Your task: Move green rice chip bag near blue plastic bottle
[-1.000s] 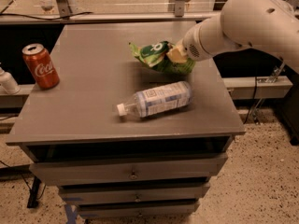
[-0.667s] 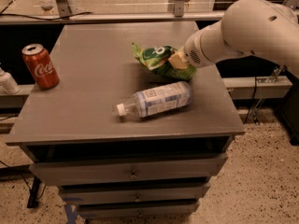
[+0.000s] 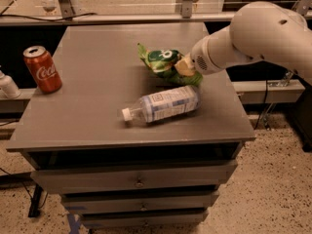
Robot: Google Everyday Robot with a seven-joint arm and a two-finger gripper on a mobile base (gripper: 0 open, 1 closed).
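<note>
The green rice chip bag (image 3: 163,62) is at the right middle of the grey table top (image 3: 97,96), just behind the blue plastic bottle (image 3: 163,105). The bottle lies on its side, white cap pointing left. My gripper (image 3: 184,66) comes in from the right at the end of the white arm (image 3: 253,35) and is opening at the bag's right end. The wrist hides most of the gripper. A narrow gap separates the bag from the bottle.
A red Coca-Cola can (image 3: 42,68) stands upright near the table's left edge. A white object (image 3: 7,85) sits just off the left side. Drawers (image 3: 139,182) are below the top. A rail with cables runs behind the table.
The arm and the green bag have moved together a little toward the front, closer to the bottle. The bottle and the can have not moved.
</note>
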